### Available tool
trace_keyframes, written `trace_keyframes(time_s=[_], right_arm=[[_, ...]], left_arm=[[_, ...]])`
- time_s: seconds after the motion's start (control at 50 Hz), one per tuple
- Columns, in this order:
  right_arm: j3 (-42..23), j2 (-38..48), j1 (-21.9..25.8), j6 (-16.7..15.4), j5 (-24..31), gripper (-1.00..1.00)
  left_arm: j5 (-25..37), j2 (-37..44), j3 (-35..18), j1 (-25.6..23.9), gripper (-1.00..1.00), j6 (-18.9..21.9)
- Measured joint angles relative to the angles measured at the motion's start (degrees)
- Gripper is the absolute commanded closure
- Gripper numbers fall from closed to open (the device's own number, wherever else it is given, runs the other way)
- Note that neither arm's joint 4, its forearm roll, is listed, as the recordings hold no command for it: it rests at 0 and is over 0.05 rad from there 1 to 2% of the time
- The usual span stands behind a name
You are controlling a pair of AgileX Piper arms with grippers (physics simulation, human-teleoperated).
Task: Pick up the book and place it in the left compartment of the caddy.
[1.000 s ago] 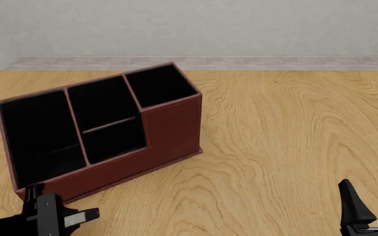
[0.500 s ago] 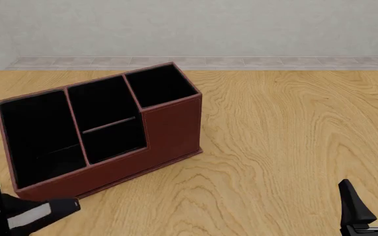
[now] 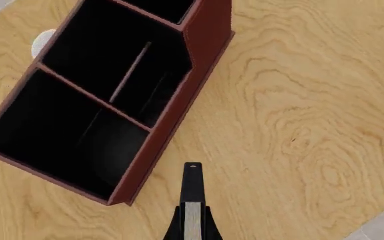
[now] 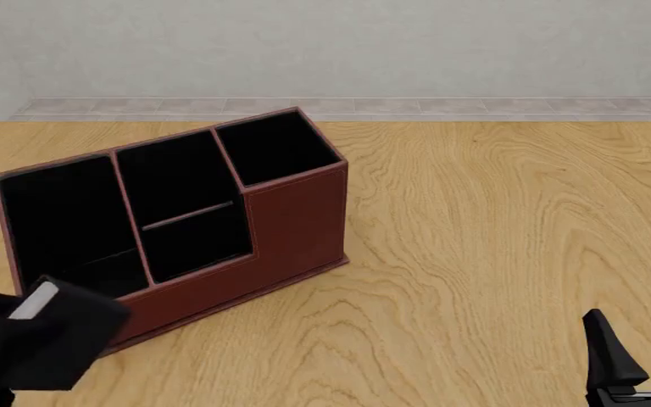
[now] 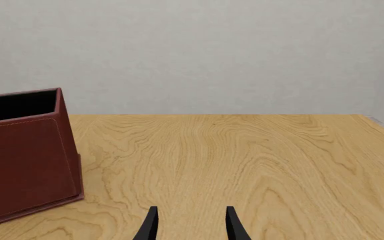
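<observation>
at the near left corner of the wooden table [image 4: 473,254], the left gripper [image 3: 191,210] shows in its wrist view as one narrow dark shape with a pale strip down its middle; it seems to be pressed onto the small, thick black-covered book with a white page edge [image 4: 48,335], though the fingers themselves are too hidden to be sure. in the front view the book hangs tilted, its white edge uppermost, just in front of the low front wall of the large reddish-brown leather-look caddy [image 4: 292,216], overlapping that wall's near left end. the book is not inside any section.

at the near right corner, the right gripper [image 4: 642,352] sits low over bare wood, its two black fingers [image 5: 150,225] spread apart with nothing between them.

farther in, the caddy stands askew on the left half of the table. the wide, tall, black-lined left compartment [image 4: 65,233] is nearest the book. beyond the table's far edge stands a pale grey wall [image 4: 416,47].
</observation>
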Motion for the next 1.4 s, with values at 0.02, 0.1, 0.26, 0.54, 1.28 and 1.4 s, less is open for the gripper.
trace_keyframes(time_s=[0.02, 0.1, 0.26, 0.54, 1.28, 1.4], right_arm=[[0.0, 0.0, 0.0, 0.0, 0.0, -1.0], [0.0, 0.0, 0.0, 0.0, 0.0, -1.0], [0.0, 0.0, 0.0, 0.0, 0.0, -1.0], [0.0, 0.0, 0.0, 0.0, 0.0, -1.0], [0.0, 0.0, 0.0, 0.0, 0.0, -1.0], [0.0, 0.0, 0.0, 0.0, 0.0, -1.0]], left_arm=[[0.05, 0.24, -0.26, 0.31, 1.0, -1.28], [0.19, 1.16, -1.14, 1.66, 1.0, -6.32], [0.34, 3.22, -2.81, 6.51, 1.0, -12.0], [0.44, 6.91, -5.83, 11.59, 1.0, -21.17], [0.46, 22.39, -20.74, 32.6, 1.0, -17.52], [0.43, 24.27, -21.61, 33.3, 1.0, -17.07]])
